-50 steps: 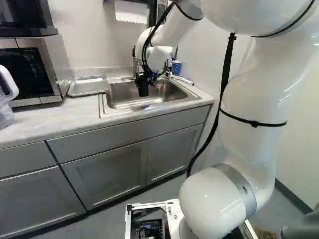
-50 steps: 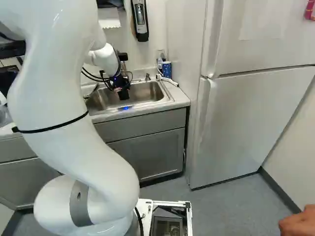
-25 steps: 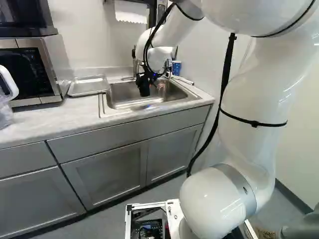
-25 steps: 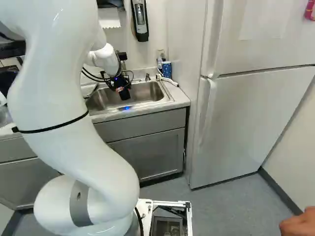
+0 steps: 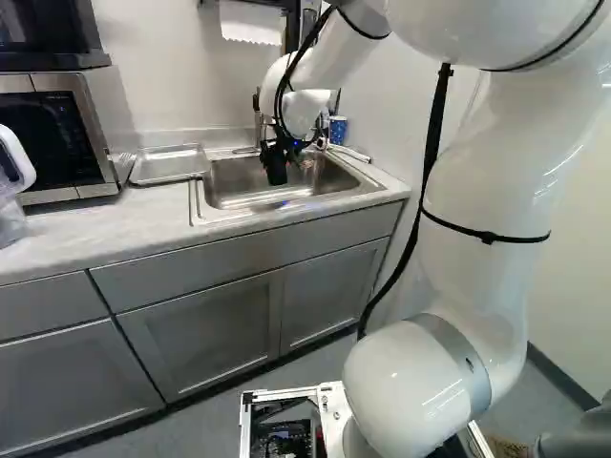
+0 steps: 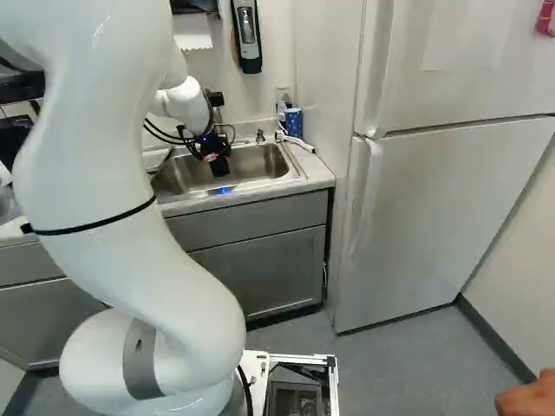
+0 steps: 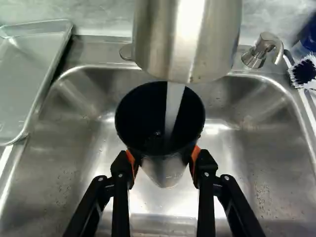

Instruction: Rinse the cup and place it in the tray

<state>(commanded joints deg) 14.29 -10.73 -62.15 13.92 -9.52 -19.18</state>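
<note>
Marbled surface (image 5: 91, 234) runs from microwave (image 5: 72, 134) past the shallow tray (image 5: 168, 164) to the sink (image 7: 276, 163). Over the basin, amid open room, partly spread fingers (image 6: 210, 158) pinch the cup (image 7: 132, 118) from both sides; it is round-mouthed, dark inside, and water (image 7: 173, 109) streams into it from the faucet (image 7: 187, 42).

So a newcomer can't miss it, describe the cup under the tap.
Find the steel sink, then the tap over it. Directly below, in the black claw, is the cup, water pouring into its dark, round mouth. Unlike the blue container beside the sink, it is gripped.
</note>
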